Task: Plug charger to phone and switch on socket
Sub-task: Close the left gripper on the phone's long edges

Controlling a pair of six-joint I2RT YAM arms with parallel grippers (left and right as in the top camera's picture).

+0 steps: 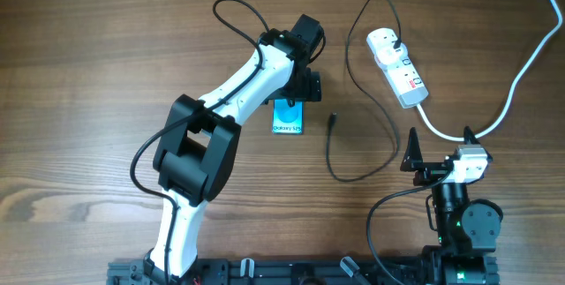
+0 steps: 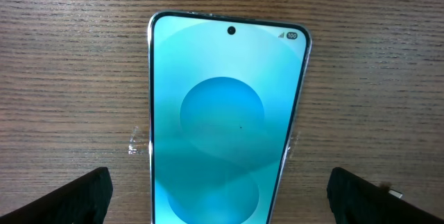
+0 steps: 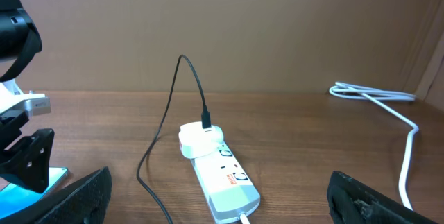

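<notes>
From overhead the left gripper covers the far part of the phone, leaving only its near end, with lettering too small to read surely. The left wrist view cuts the phone off at the picture's bottom edge. The thick white cord leaves the overhead picture at the far right corner (its end unseen), and the red switch marks on the power strip are too small to make out.

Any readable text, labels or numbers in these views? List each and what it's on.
"100": status icon in the top corner of the phone screen, left wrist view.
"Galaxy" plus a short model mark too small to be sure of: along the phone's short edge, overhead view.
Power strip: red and dark marks by the switches, too blurred to read.
Nothing else legible.
</notes>
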